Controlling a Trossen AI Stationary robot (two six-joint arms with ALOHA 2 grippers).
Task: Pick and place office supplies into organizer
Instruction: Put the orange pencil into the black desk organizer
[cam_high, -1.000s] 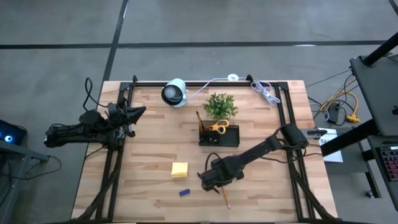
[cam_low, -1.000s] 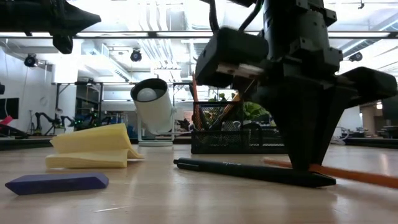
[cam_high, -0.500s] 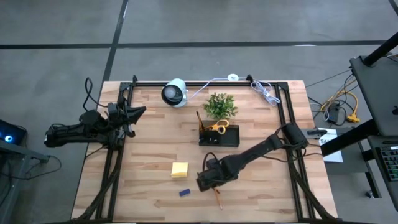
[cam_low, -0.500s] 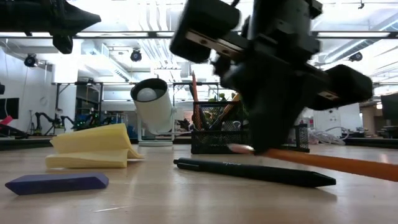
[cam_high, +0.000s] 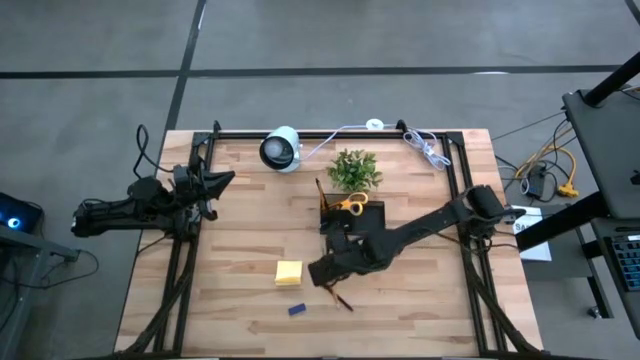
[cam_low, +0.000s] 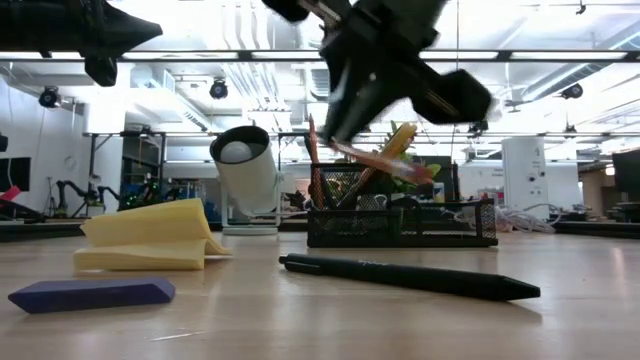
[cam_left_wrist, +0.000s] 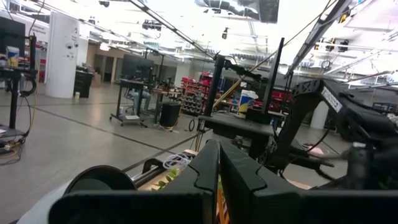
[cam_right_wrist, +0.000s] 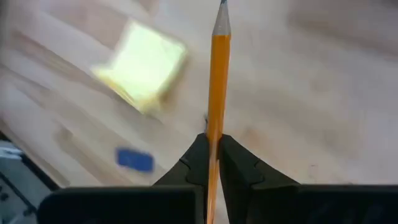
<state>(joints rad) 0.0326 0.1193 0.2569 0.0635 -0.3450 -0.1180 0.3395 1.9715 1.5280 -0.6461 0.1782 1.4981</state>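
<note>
Scissors (cam_high: 350, 203) with yellow handles stand in the black mesh organizer (cam_high: 352, 219); beside it, above the wooden desk (cam_high: 240, 230), the right end effector (cam_right_wrist: 211, 148) clamps an orange pencil (cam_right_wrist: 217, 87). Left end effector (cam_left_wrist: 218, 163) rests closed at the desk's edge.

The left end effector (cam_left_wrist: 217, 180) points forward with its two dark fingers (cam_left_wrist: 202, 177) pressed together, a dark frame post (cam_left_wrist: 214, 87) and workshop room beyond
</note>
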